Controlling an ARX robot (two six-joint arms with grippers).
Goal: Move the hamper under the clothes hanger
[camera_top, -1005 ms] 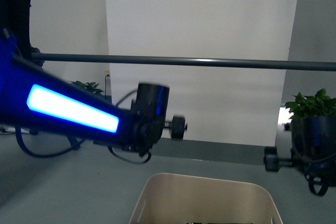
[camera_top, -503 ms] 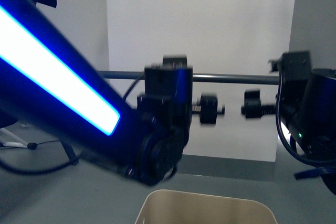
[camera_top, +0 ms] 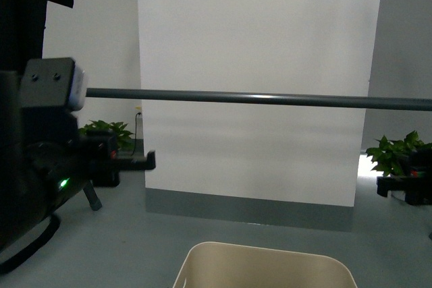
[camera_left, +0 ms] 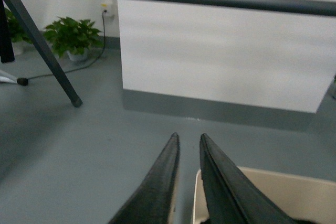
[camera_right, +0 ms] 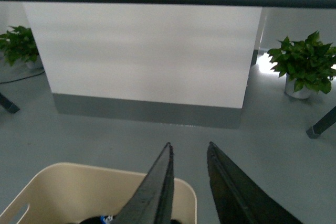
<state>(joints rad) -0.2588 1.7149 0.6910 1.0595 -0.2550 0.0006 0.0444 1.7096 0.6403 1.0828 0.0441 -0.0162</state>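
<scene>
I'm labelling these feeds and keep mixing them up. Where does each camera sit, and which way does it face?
Front: on the body, facing the white panel; rack bar across, hamper rim below, left gripper and right gripper at the edges.
Left wrist: on the left arm, looking along its narrowly parted fingers at hamper, bar, a rack leg.
Right wrist: likewise, past its fingers.
All three share bar, hamper and panel.

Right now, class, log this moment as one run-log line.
hamper: on floor, ungripped | clothes hanger: bar beyond hamper | left tool: narrowly open, empty | right tool: narrowly open, empty
</scene>
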